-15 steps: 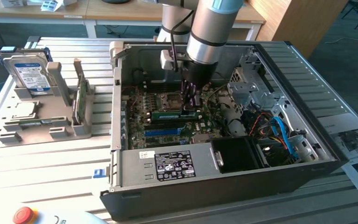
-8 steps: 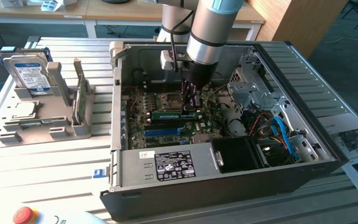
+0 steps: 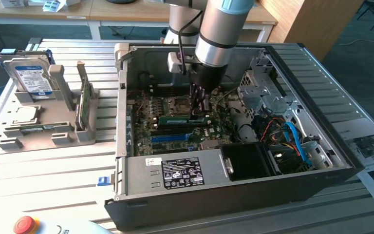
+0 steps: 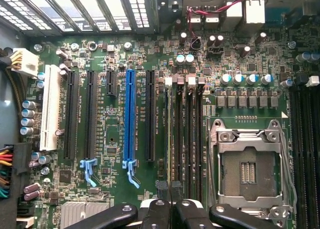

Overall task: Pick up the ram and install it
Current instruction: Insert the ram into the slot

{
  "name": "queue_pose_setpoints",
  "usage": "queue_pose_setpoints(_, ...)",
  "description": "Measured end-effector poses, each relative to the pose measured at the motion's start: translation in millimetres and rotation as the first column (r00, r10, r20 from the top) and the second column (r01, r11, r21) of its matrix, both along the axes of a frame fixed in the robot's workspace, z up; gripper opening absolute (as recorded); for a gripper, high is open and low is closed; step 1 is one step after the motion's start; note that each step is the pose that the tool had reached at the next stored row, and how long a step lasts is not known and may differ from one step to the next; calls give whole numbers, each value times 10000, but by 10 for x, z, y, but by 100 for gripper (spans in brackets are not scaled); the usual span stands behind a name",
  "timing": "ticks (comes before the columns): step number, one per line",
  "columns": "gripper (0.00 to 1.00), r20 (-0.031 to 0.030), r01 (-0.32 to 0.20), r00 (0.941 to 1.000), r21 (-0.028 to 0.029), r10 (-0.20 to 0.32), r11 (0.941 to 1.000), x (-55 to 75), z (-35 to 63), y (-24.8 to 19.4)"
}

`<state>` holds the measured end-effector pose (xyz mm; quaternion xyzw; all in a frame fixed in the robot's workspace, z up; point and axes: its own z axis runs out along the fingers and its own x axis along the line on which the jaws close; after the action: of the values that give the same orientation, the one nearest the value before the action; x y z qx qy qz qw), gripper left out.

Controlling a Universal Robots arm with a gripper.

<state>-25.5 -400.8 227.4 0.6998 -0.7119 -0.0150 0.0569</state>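
The ram [image 3: 174,118], a narrow green stick, lies level just above the motherboard inside the open computer case [image 3: 239,195]. My gripper [image 3: 200,116] reaches straight down into the case and is shut on the ram's end toward the exterior view's right. In the wrist view the black fingers [image 4: 159,209] stand pressed together, directly over the row of black memory slots [image 4: 185,134]. Beside those slots sits the open CPU socket [image 4: 248,169]. From the wrist view I cannot make out the stick's thin edge between the fingers.
A grey holder [image 3: 44,136] at the exterior view's left carries a silver hard drive [image 3: 29,75] and an upright green expansion card [image 3: 83,100]. Inside the case are the power supply [image 3: 174,173], a drive cage [image 3: 262,92] and blue cables [image 3: 294,136]. A red stop button [image 3: 25,224] sits at the front.
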Motion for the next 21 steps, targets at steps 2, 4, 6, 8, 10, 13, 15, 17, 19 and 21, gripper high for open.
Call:
queue_pose_setpoints(2, 11, -9, 0, 10000, 0, 0, 10000, 0, 19, 0)
queue_pose_setpoints(4, 11, -17, 0, 10000, 0, 0, 10000, 0, 39, 0)
queue_pose_setpoints(6, 11, -26, 0, 10000, 0, 0, 10000, 0, 61, 0)
queue_pose_setpoints(8, 11, -35, 0, 10000, -2, 0, 10000, 0, 87, 0)
queue_pose_setpoints(10, 11, -44, 0, 10000, -3, 0, 10000, 0, 118, 0)
queue_pose_setpoints(13, 11, -55, 0, 10000, -10, 0, 10000, 0, 171, 0)
queue_pose_setpoints(15, 11, -58, 0, 10000, -12, 0, 10000, 0, 195, 0)
queue_pose_setpoints(17, 11, -57, 0, 10000, -10, 0, 10000, 0, 195, 0)
queue_pose_setpoints(19, 11, -57, 0, 10000, -11, 0, 10000, 0, 195, 0)
queue_pose_setpoints(21, 11, -58, 0, 10000, -11, 0, 10000, 0, 195, 0)
